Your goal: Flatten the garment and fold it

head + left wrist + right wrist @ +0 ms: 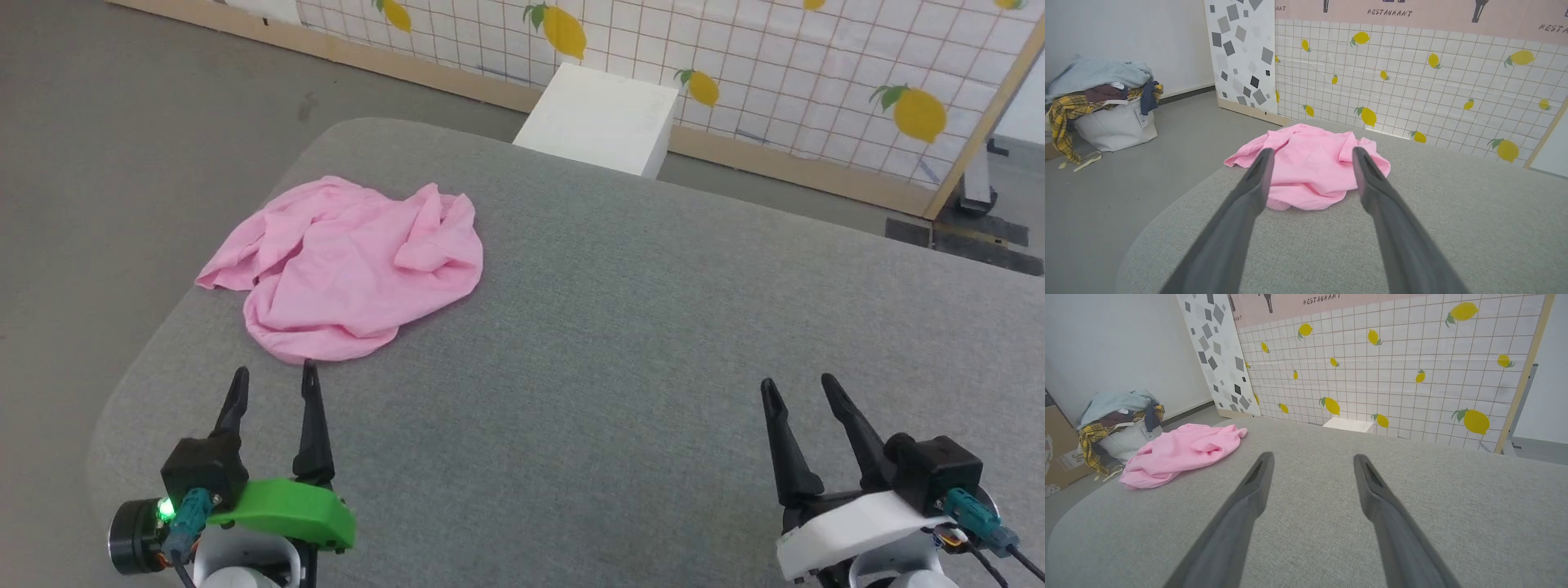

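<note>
In the centre and lower frame, worktop (620, 343): grey woven cloth cover, with a rounded corner at the lower left of the head view.
Upper left, floor (122, 122): plain grey, running along the worktop's left side.
Top of frame, lemon panel (775, 73): white square grid printed with yellow lemons, in a pale wooden frame and standing on the floor beyond the worktop.
Left of the lemon panel, speckled panel (1241, 53): white, with scattered grey and black squares.
Left edge of the left wrist view, bag (1114, 122): white, on the floor by the wall, heaped with clothes that include a yellow plaid piece.
Top centre, white box (604, 118): stands between the worktop's far edge and the lemon panel.
Upper left of the worktop, garment (351, 261): light pink, crumpled in a loose heap, one corner reaching the worktop's left edge.
Lower left, left gripper (275, 367): fingers spread and empty, tips just short of the garment's near edge.
Lower right, right gripper (798, 380): fingers spread and empty over bare worktop, well apart from the garment.
Top of the left wrist view, writing (1389, 12): "RESTAURANT" in dark letters on a pink band above the grid.
</note>
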Controlling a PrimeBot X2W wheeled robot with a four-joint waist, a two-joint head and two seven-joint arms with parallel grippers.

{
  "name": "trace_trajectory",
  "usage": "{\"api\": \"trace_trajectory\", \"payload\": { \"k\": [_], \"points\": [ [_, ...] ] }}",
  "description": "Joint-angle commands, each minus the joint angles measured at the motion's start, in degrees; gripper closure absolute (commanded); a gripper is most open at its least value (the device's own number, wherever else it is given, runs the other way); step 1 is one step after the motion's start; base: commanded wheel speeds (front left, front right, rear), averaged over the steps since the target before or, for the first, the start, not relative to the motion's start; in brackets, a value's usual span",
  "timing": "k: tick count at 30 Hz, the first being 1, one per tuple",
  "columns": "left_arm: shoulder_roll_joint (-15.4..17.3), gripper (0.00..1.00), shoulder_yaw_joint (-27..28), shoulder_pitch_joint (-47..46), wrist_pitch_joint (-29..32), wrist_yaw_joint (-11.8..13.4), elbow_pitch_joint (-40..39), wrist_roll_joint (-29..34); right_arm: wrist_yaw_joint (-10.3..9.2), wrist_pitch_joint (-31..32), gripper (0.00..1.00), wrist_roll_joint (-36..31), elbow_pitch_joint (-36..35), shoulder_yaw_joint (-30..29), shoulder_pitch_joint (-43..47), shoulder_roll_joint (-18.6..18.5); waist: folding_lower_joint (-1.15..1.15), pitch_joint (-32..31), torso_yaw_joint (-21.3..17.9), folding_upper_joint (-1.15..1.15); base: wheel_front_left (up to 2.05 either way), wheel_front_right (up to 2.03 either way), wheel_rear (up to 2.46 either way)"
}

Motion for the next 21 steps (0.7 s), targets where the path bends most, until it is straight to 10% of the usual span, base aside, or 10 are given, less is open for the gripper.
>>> {"api": "trace_trajectory", "payload": {
  "k": [1,21],
  "points": [
    [-0.21,0.00,0.26,1.39,-0.63,0.32,0.15,-0.94,-0.06,-0.65,0.00,0.79,0.27,0.20,0.99,0.00,0.00,0.02,0.66,0.00,0.00,0.00,0.00],
    [-0.26,0.00,0.86,1.75,-2.98,0.54,1.17,-1.42,-0.07,-3.01,0.00,3.54,1.70,0.85,1.61,0.00,0.00,-0.17,5.39,0.00,0.00,0.00,0.00]
  ]
}}
